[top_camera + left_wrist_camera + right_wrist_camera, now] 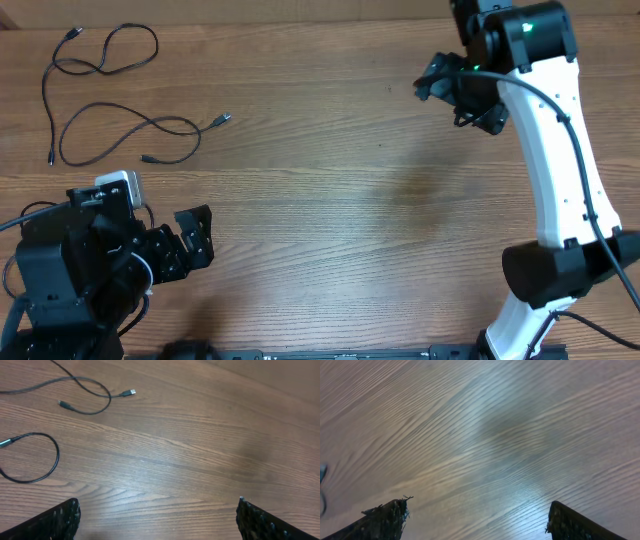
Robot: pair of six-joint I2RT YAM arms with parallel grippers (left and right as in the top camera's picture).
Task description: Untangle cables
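Cables (pixel 218 121) lie in loose, crossing loops flat on the table (pixel 330 200) at about ten o'clock in my overhead view. My left gripper (pixel 197 237) sits near seven o'clock, just below them, and my right gripper (pixel 455 100) is well apart at one o'clock, both spread wide and holding nothing. My worry is that the thin cords slip a pinch, or that pulling one drags its neighbours and tightens a crossing.

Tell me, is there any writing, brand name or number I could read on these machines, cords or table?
No readable text in any view.
The cables: no markings visible.
The white arm: plain, a green light, no lettering.
The pale block on the left arm: too small to tell if labelled.
The table: wood grain, no writing.
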